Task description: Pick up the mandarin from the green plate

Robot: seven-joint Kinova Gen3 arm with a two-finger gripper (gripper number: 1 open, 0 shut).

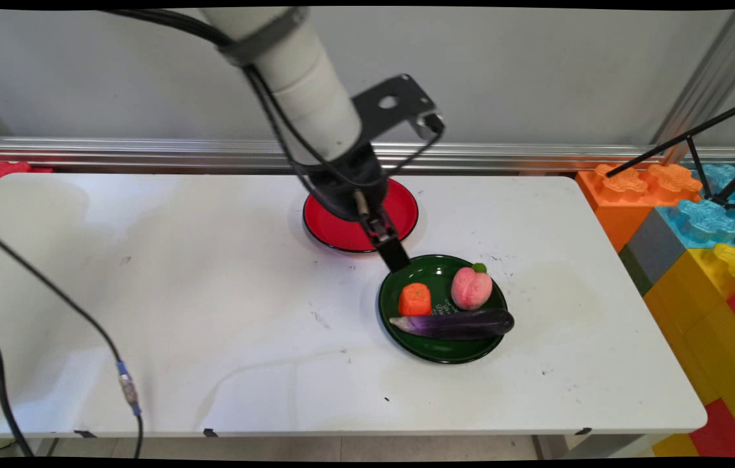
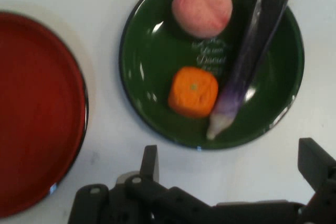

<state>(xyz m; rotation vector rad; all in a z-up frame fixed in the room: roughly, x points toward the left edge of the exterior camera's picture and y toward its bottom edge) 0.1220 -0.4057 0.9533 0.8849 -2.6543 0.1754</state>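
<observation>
The gripper hangs with its fingers spread wide and nothing between them, above the table just beside the green plate. On that plate an orange piece sits near a peach, with an eggplant along one side. A red plate lies close by.

Pale lettering is printed on the floor of the green plate between the peach and the orange piece, but it cannot be read.
</observation>
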